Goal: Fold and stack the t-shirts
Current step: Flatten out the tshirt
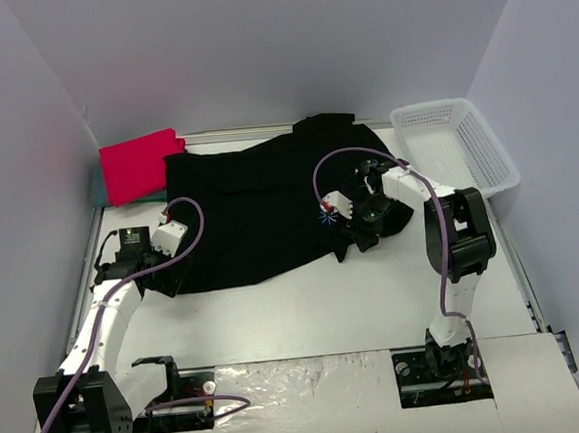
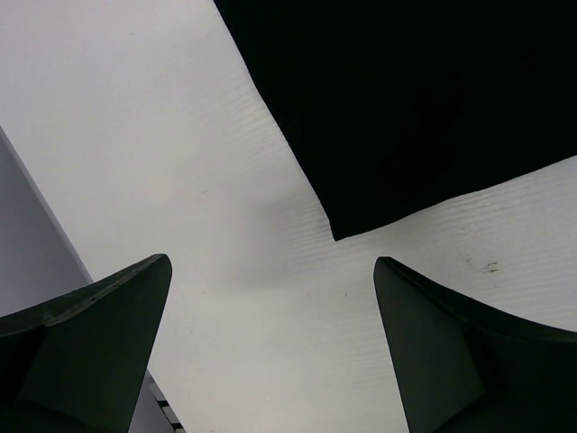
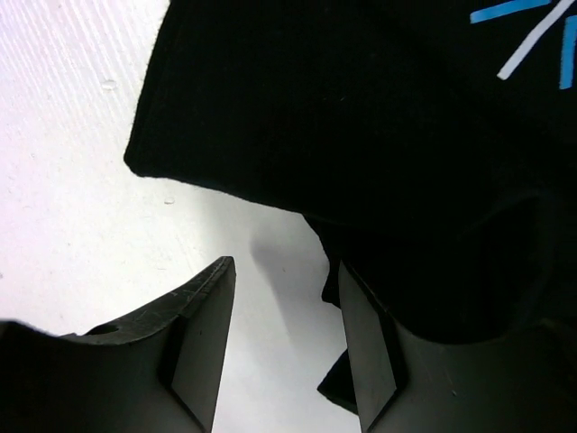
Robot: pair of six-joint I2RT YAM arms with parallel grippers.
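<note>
Hovering wide open, our left end effector faces a corner of the black t-shirt just ahead; our right end effector sits half-parted at its opposite edge.

White arms with black joints, purple cables and seemingly matte-black jaws.
</note>
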